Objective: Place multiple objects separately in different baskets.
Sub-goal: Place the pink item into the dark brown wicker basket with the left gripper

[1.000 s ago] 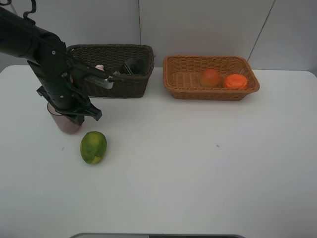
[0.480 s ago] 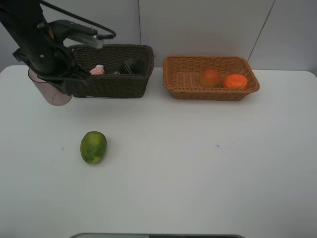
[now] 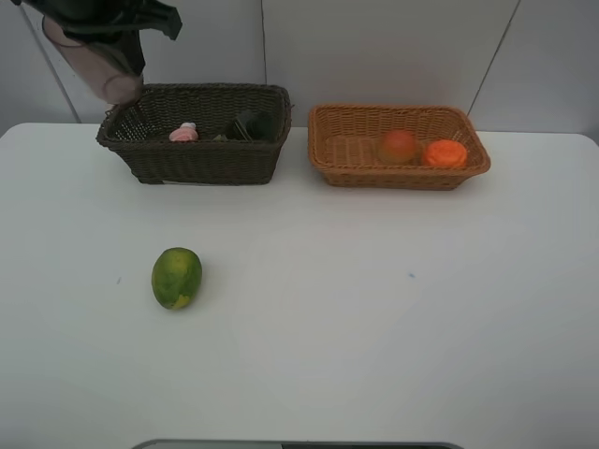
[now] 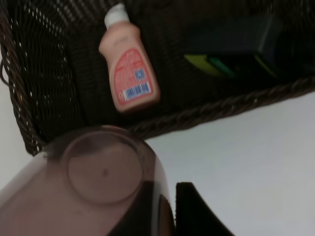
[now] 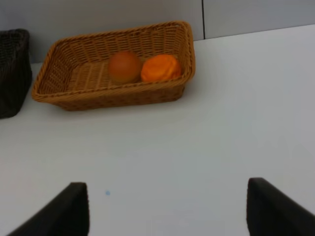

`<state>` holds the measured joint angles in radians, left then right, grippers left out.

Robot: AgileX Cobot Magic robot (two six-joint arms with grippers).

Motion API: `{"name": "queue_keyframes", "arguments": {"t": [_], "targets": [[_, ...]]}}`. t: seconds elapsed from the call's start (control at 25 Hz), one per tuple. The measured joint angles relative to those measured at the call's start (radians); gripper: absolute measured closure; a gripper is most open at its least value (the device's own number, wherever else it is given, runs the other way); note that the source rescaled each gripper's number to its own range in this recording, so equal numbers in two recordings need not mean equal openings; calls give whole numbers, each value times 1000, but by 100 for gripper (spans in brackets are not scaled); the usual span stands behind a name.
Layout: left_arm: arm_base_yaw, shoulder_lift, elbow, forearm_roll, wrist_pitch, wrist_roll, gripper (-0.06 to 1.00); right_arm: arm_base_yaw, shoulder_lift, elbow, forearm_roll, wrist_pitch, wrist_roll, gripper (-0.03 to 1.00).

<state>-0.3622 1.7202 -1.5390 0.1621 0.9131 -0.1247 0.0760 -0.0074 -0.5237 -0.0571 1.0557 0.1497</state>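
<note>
Mauve cup [image 3: 101, 67] hangs tilted in the air above the dark basket's [image 3: 197, 161] left corner. Left hand [image 4: 167, 211] is pinched shut on its wall at the rim, one finger inside. Looks like thin, light, slick plastic that likely flexes if squeezed, so the rim pinch suits it. Right hand [image 5: 170, 211] is half open and empty. Green-yellow fruit [image 3: 177, 277] lies on the counter [image 3: 393, 318].
</note>
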Motion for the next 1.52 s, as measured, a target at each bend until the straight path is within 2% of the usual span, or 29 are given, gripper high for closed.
{"name": "queue_keyframes", "arguments": {"t": [0.32,0.56,0.72,0.88,1.24,1.32,1.52], "targets": [[0,128,-26,4,-227,-6,94,0,0,0,0,0,0,45],[2,250,-26,67,-417,1,94,0,0,0,0,0,0,45],[6,324,-26,71,-520,2,94,0,0,0,0,0,0,45],[6,373,-26,71,-557,2,94,0,0,0,0,0,0,45],[6,408,-26,71,-562,2,92,0,0,0,0,0,0,45],[6,408,-26,69,-562,6,83,0,0,0,0,0,0,45],[6,408,-26,61,-562,9,33,0,0,0,0,0,0,45]]}}
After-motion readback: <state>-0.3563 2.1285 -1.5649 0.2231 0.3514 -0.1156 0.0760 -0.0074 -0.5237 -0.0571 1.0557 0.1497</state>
